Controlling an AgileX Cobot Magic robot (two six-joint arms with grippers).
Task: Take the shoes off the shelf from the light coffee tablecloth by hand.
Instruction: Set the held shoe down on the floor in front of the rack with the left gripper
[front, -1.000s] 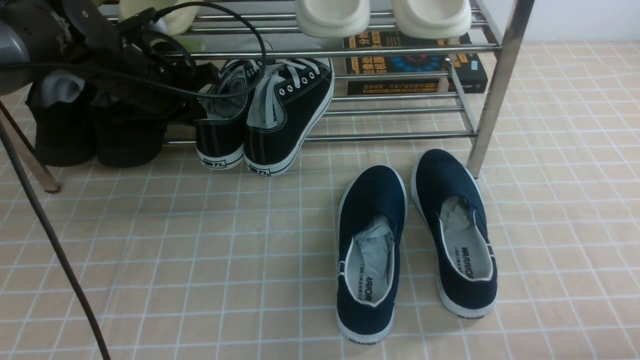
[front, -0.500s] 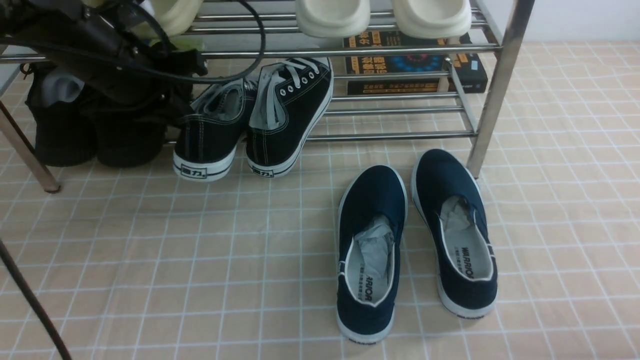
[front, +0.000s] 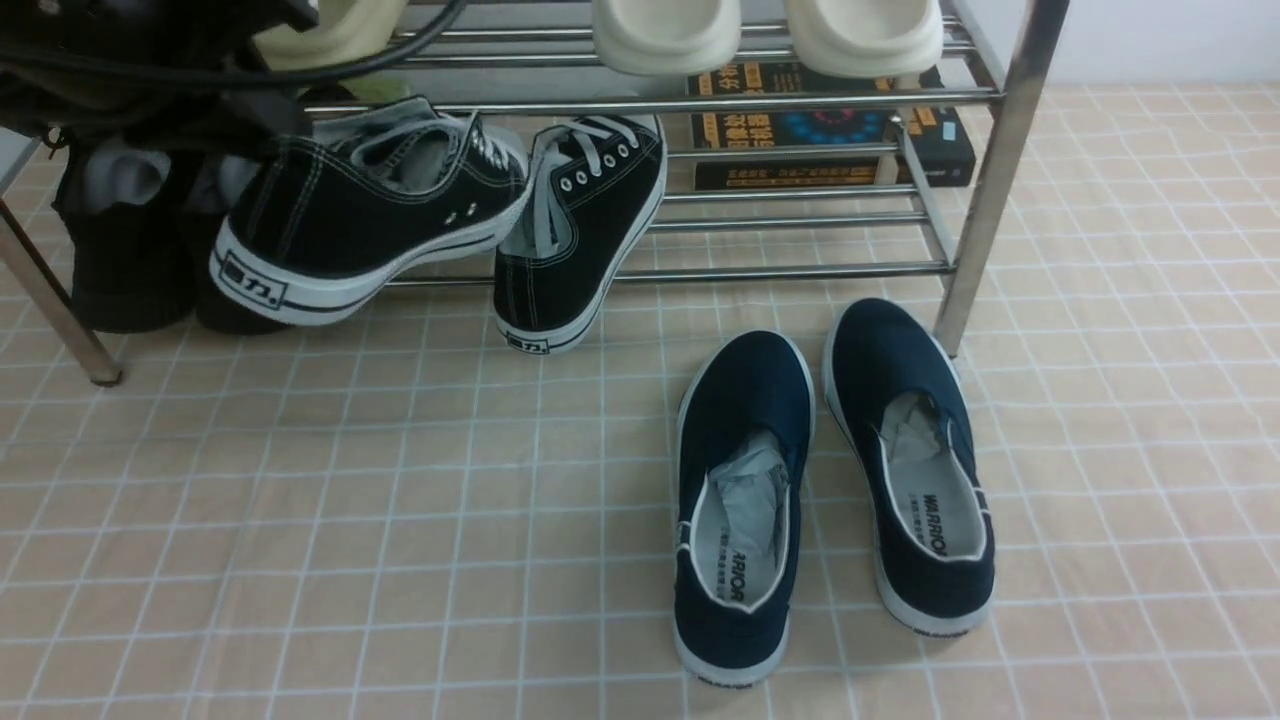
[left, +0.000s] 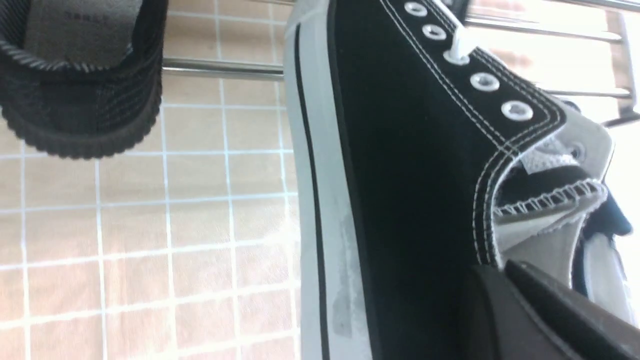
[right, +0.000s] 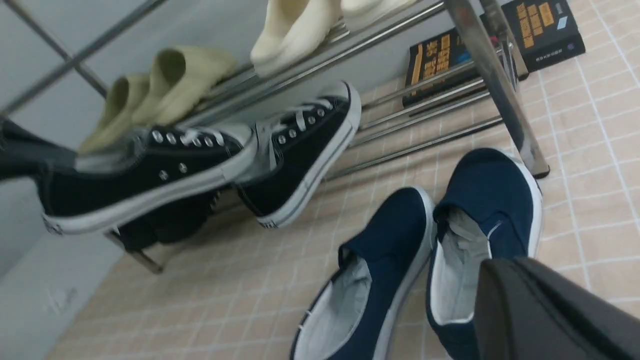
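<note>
Nearest the robot, the navy slip-ons (front: 745, 400) lay side by side on the tablecloth (front: 400, 520), and the bare cloth to their left looked like the sensible landing spot. The right tool (right: 505, 285) was out of the front view, closed with nothing in it, and its wrist camera looked down over the slip-ons. Further in, the lifted sneaker (front: 360, 220) hung in the air before the lower tier of the shelf (front: 800, 270), with its heel toward the robot's left and its toe pointing back at the rack. The left tool (left: 500, 285) was clamped tight on it at the collar, at the heel end. A pinch on that soft edge would probably let the shoe pivot, so the carry called for a slow, level pull toward the robot before any lowering. The sole should sit flat on the cloth before the tool let go. The second sneaker (front: 580, 240) leaned just beside the lifted toe, its own toe up on the bars and its heel hanging above the cloth. Whether the two touched could not be told, so a snagged lace was the thing to watch for. Behind the raised heel the all-black shoes (front: 130, 270) stood at the shelf's left end. The cream slippers (front: 665, 35) sat on the tier above, and the books (front: 830, 125) lay farthest back.
</note>
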